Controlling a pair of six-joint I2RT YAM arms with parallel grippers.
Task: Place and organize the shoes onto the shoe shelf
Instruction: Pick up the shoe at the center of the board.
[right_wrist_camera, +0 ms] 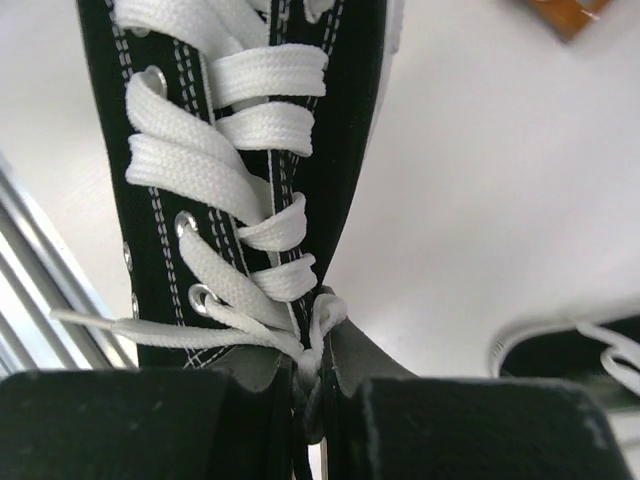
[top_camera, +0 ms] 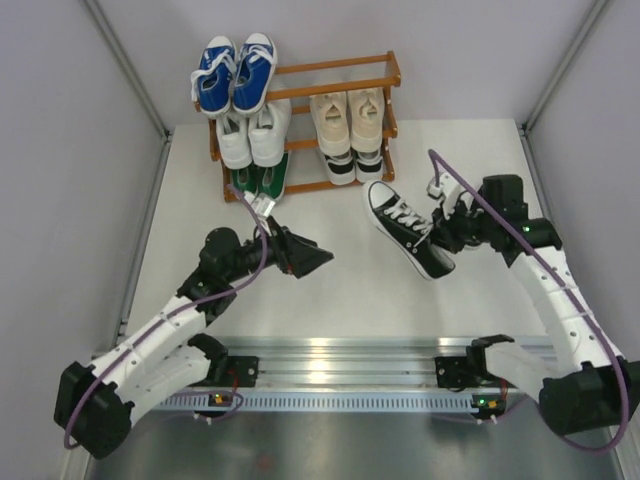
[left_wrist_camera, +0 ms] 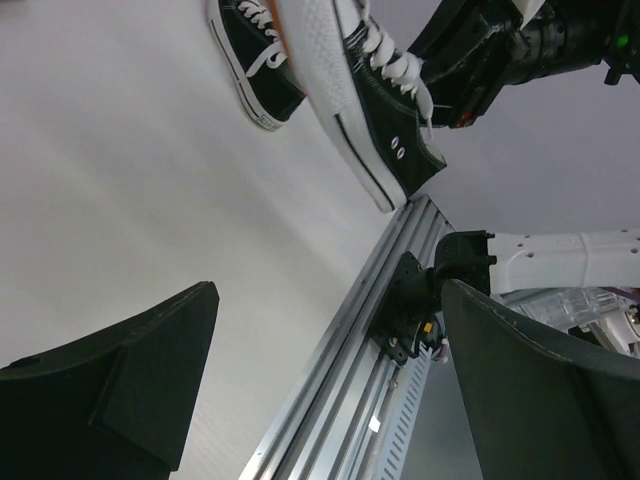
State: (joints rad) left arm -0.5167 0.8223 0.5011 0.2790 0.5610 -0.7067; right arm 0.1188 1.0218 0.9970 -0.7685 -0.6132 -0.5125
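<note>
My right gripper (top_camera: 447,228) (right_wrist_camera: 310,388) is shut on the tongue and top laces of a black canvas shoe (top_camera: 408,240) (right_wrist_camera: 215,150) (left_wrist_camera: 375,105), which hangs tilted above the table, toe toward the shoe shelf (top_camera: 340,66). Its mate (left_wrist_camera: 255,60) (right_wrist_camera: 575,350) lies on the table beside it. The shelf holds blue shoes (top_camera: 235,75) on top, white shoes (top_camera: 252,135) and beige shoes (top_camera: 347,118) in the middle, and green shoes (top_camera: 262,180) and black-and-white shoes (top_camera: 354,165) at the bottom. My left gripper (top_camera: 305,257) (left_wrist_camera: 328,290) stands open and empty, left of the held shoe.
The top tier's right half (top_camera: 350,75) shows bare rails. Grey walls close in the table on the left, right and back. A metal rail (top_camera: 340,372) (left_wrist_camera: 350,380) carrying both arm bases runs along the near edge.
</note>
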